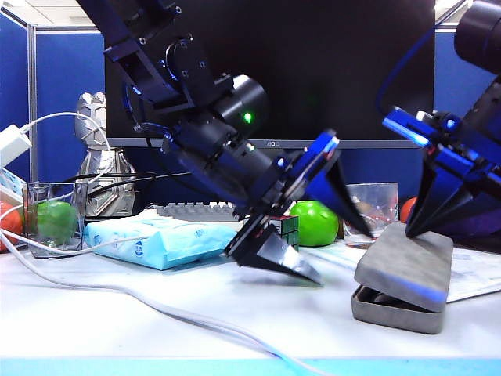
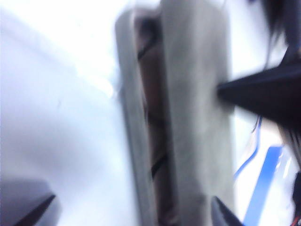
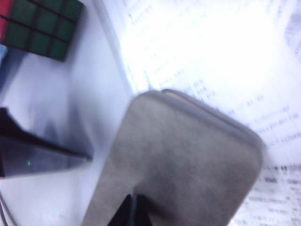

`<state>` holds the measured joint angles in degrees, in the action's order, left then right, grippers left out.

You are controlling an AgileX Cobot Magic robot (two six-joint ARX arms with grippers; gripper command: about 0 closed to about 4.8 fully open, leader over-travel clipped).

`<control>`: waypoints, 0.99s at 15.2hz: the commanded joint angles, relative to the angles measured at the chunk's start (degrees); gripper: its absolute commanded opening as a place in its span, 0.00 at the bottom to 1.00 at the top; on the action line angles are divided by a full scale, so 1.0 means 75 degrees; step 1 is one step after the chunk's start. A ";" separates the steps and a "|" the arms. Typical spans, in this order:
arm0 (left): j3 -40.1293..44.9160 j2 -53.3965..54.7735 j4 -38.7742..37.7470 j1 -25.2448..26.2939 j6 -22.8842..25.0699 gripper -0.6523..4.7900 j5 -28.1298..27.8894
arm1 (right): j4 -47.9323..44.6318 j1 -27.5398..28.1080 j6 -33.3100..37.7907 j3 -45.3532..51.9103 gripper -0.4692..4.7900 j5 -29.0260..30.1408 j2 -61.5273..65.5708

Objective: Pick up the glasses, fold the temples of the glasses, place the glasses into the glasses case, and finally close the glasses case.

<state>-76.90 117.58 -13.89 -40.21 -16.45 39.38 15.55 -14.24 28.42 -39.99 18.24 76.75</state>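
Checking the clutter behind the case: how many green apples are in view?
2. One green apple sits on the table behind the Rubik's cube; the other is inside the clear glass container at far left. The arms may hide others.

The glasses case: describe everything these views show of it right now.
The glasses case is an oblong grey clamshell with a felt-like surface and rounded corners. It lies on the white table at the right of the exterior view, lid tilted partly down and not yet shut. A dark shape shows in the gap, too dim to identify. The shut right pincer presses its tips on the lid. The open left pincer stands beside the case, apart from it.
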 commanded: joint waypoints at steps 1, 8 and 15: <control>-0.0029 -0.0111 0.0446 0.0050 -0.0458 0.91 0.0073 | 0.0111 -0.0009 -0.0201 0.0003 0.08 -0.0102 0.0017; -0.0073 -0.0997 0.0801 0.0414 -0.0699 0.38 -0.0105 | -0.0055 -0.0015 -0.0600 0.0000 0.08 0.0219 0.0597; -0.0122 -0.1664 0.1072 0.0420 -0.0697 0.31 -0.0134 | -0.0388 -0.0012 -0.0796 -0.0137 0.08 0.0376 -0.0536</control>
<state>-77.34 106.06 -7.03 -37.01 -21.91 38.35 14.79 -14.24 22.90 -40.34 21.02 74.70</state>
